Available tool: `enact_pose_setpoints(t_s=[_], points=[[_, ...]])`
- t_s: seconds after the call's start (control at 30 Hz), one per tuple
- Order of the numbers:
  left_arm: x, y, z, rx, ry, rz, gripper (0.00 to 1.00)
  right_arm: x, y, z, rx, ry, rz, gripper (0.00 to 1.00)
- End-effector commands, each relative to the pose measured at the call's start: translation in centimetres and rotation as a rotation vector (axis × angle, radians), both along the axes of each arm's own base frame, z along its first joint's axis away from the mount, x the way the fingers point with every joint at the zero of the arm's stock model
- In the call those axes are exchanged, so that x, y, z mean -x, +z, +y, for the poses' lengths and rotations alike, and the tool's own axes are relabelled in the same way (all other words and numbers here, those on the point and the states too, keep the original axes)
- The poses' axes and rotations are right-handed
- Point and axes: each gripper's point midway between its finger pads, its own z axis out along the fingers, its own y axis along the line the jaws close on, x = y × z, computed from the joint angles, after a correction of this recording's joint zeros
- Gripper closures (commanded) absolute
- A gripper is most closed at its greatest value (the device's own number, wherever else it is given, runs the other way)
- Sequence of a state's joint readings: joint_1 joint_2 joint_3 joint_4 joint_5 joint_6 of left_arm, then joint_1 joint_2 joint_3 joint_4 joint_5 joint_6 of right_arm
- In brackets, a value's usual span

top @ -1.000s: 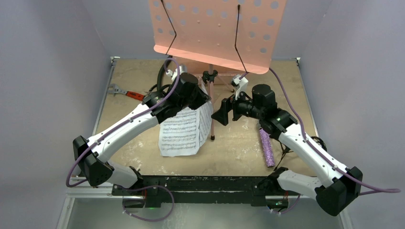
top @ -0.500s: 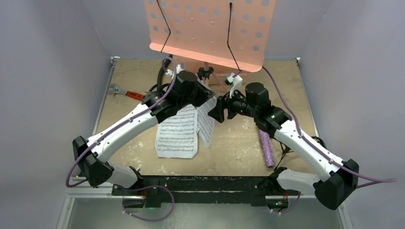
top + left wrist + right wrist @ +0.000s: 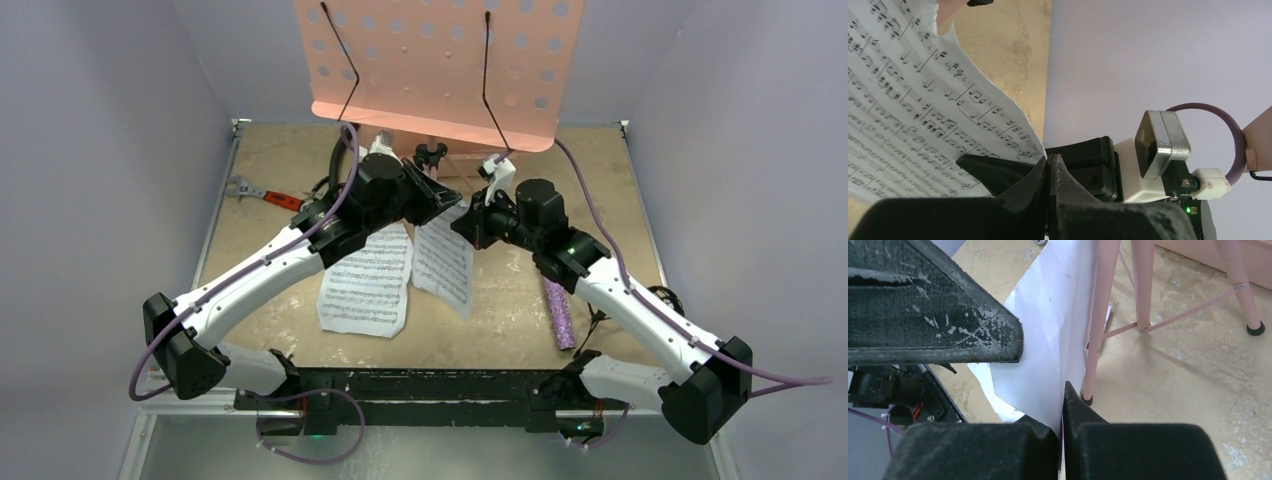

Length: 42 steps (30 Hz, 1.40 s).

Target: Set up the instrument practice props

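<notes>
The pink perforated music stand (image 3: 440,70) stands at the back of the table, and its legs (image 3: 1098,315) show in the right wrist view. Two white sheet-music pages hang joined between my grippers, the left page (image 3: 365,280) and the right page (image 3: 445,262). My left gripper (image 3: 440,195) is shut on the printed sheet's top corner (image 3: 908,100). My right gripper (image 3: 1062,410) is shut on the edge of the page's blank back (image 3: 1053,340). The purple glittery microphone (image 3: 558,312) lies on the table under the right arm. The small black mic stand (image 3: 662,298) is mostly hidden behind that arm.
A red-handled wrench (image 3: 262,194) lies at the left edge of the tabletop. Grey walls close in the table on three sides. The left gripper's finger (image 3: 933,300) crosses the upper left of the right wrist view, close to the page.
The right gripper, already beside the sheet's right page, shut on it. The pages have spread apart. The left gripper kept its hold and shifted slightly.
</notes>
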<state>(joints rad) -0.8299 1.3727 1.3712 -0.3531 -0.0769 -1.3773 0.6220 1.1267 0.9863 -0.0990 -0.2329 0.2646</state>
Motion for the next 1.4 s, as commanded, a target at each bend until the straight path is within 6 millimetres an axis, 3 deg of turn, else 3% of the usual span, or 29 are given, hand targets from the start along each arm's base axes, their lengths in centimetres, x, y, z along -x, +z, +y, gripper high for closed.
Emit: enact_pose_setpoints(t_s=[0.0, 0.03, 0.07, 0.1, 0.13, 0.17, 0.27, 0.3, 0.57, 0.7, 0.97, 1.17, 1.37], points=[[0.8, 2.2, 0.6, 0.071, -0.014, -0.064, 1.0, -0.3, 5.2, -0.4, -0.096, -0.025, -0.182, 1.0], [0.8, 2.0, 0.8, 0.064, -0.012, -0.077, 0.99, -0.2, 5.0, -0.7, -0.087, -0.026, -0.19, 1.0], [0.8, 2.0, 1.0, 0.061, -0.009, -0.092, 0.91, 0.0, 4.9, -0.9, -0.076, -0.026, -0.201, 1.0], [0.8, 2.1, 1.3, 0.055, -0.004, -0.113, 0.77, 0.1, 4.7, -1.2, -0.06, -0.029, -0.21, 1.0], [0.7, 2.0, 1.6, 0.046, 0.002, -0.136, 0.7, 0.2, 4.5, -1.6, -0.048, -0.037, -0.219, 1.0], [0.6, 2.0, 2.0, 0.038, 0.015, -0.153, 0.53, 0.3, 4.6, -2.0, -0.043, -0.045, -0.236, 1.0], [0.1, 2.0, 4.0, -0.017, 0.086, -0.213, 0.18, 1.5, 3.5, -3.1, -0.003, -0.038, -0.236, 1.0], [-0.1, 1.9, 4.7, -0.046, 0.106, -0.241, 0.13, 1.9, 3.3, -3.5, 0.003, -0.038, -0.243, 1.0], [-0.7, 3.2, 9.7, -0.301, 0.2, -0.524, 0.04, 4.3, 4.2, -7.2, 0.048, -0.086, -0.395, 1.0], [-0.8, 3.7, 11.1, -0.458, 0.18, -0.639, 0.04, 6.6, 6.4, -8.1, 0.037, -0.022, -0.532, 1.0], [0.5, 2.3, 9.4, -0.631, -0.074, -0.789, 0.04, 9.1, 9.7, -8.0, 0.016, 0.078, -0.64, 1.0], [3.7, 1.9, 7.3, -0.612, -0.361, -1.01, 0.03, 10.8, 11.7, -6.7, -0.006, 0.208, -0.661, 1.0], [6.1, 0.4, 7.4, -0.639, -0.498, -1.14, 0.02, 12.1, 13.7, -5.2, -0.026, 0.332, -0.685, 1.0]])
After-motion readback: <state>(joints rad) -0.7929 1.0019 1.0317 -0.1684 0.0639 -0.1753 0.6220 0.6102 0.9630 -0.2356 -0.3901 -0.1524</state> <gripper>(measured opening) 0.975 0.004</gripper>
